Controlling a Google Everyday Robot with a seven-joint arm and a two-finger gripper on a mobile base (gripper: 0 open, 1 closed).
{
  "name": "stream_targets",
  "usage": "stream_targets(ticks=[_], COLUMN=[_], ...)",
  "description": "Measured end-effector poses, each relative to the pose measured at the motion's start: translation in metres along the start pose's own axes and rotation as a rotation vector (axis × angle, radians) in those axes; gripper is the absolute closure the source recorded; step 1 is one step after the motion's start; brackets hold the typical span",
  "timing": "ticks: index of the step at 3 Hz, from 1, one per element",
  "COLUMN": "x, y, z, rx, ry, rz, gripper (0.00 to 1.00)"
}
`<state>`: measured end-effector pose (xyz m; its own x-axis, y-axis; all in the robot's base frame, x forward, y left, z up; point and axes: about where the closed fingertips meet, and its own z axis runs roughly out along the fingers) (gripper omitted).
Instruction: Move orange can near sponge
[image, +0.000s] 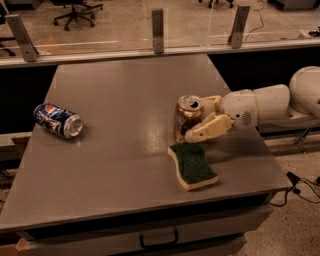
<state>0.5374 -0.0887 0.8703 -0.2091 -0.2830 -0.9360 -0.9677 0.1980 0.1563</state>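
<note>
The orange can (187, 119) stands upright on the grey table (120, 90), right of centre. The sponge (192, 165), dark green on top with a pale yellow body, lies flat just in front of the can, its far edge right up against the can's base. My gripper (196, 118) reaches in from the right on a white arm (260, 106). Its cream fingers (209, 128) sit on either side of the can, one in front and one behind, open around the can's right side.
A blue Pepsi can (58, 120) lies on its side near the table's left edge. A glass barrier with metal posts (158, 30) runs along the far edge. The table's right edge is close to the arm. A drawer handle (159, 240) shows below the front edge.
</note>
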Motion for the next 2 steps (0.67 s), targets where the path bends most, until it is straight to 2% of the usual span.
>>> stream_targets(ticks=[1,2], x=[-0.004,-0.02], y=[-0.002,-0.011], z=[-0.013,-0.034], rx=[-0.009,0.028], ry=[0.009,0.03], rz=[-0.016,-0.046], gripper=[0.0,0.0])
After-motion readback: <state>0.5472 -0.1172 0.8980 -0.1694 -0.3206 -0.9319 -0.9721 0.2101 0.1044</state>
